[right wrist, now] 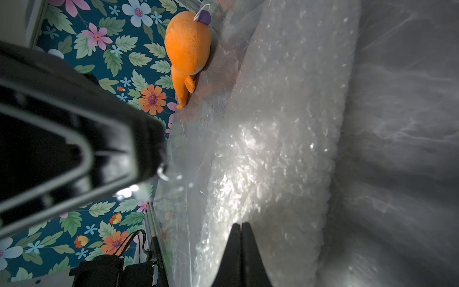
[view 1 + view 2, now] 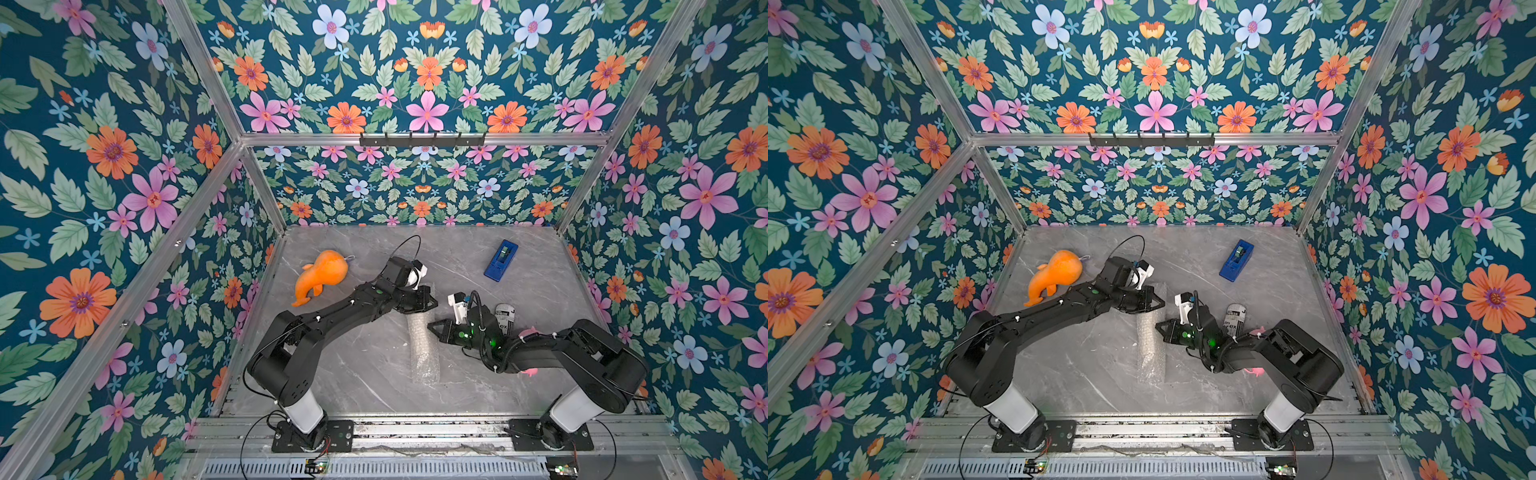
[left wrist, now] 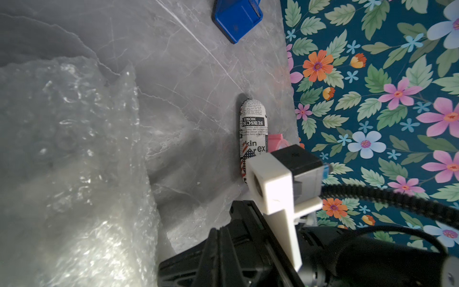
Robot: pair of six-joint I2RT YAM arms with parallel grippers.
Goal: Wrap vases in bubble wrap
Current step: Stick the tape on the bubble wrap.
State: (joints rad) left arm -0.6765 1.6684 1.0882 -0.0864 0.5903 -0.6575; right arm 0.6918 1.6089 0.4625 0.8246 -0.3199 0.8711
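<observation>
Left gripper (image 2: 433,302), jaws closed, sits over the far end of a rolled tube of clear small-bubble plastic wrap (image 2: 424,353). Right gripper (image 1: 241,227), jaws pressed together and empty, is at the tube's right flank. The tube lies mid-table on the grey marble-pattern tabletop (image 2: 357,374), long axis running near to far.

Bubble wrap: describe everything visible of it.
The bubble wrap is clear, shiny small-bubble film rolled into a long tube, lying flat mid-way across the grey marble table. Its contents cannot be made out. The shut right gripper points at its side. The shut left gripper is over its far end. Contact is unclear.
</observation>
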